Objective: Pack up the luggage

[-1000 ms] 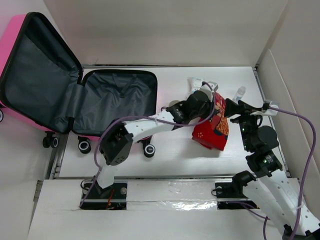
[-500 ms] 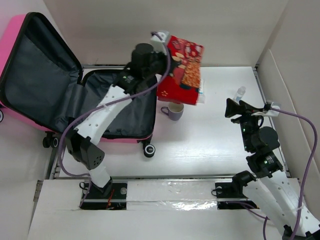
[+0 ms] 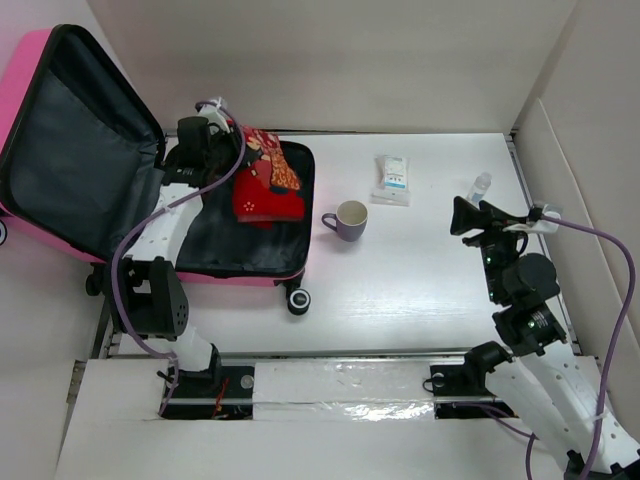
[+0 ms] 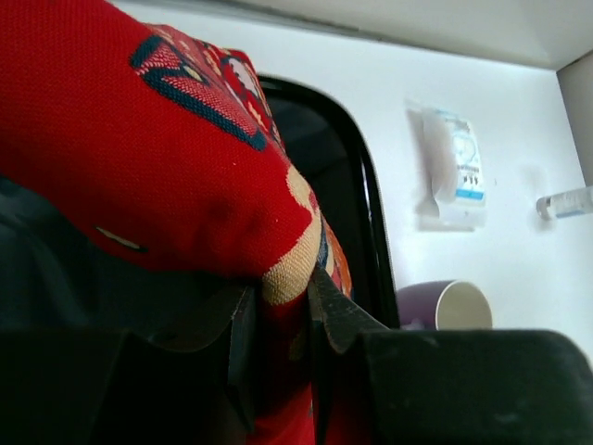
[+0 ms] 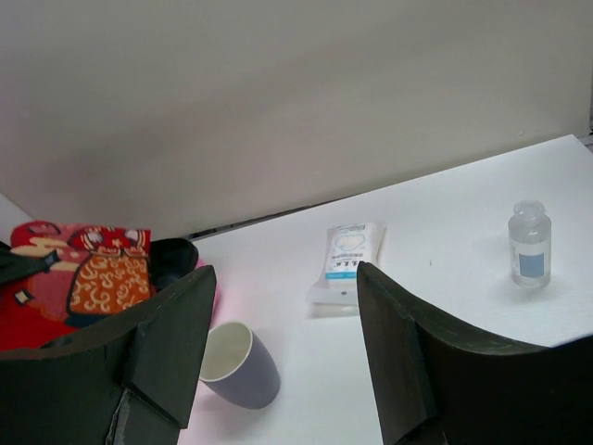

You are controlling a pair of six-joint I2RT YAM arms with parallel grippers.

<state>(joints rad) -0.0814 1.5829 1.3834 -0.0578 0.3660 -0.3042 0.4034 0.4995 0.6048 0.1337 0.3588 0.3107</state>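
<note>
Swung over since a moment ago, the left hand (image 4: 278, 297) is clamped on a soft red knit (image 3: 265, 185) above the luggage (image 3: 80, 160), which lies open at the table's (image 3: 430, 280) left; the right hand (image 5: 283, 306), well right of the luggage, gapes empty; its shell looks stiff, best gripped at the lid rim.

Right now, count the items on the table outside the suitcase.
3. A purple mug stands just right of the luggage, a wipes pack lies farther back, a small clear bottle stands far right. Others may be hidden.

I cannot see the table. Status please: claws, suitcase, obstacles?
Left claw shut on red knitted cloth, over open pink suitcase. Right claw open, empty. Purple mug beside suitcase, not blocking.
</note>
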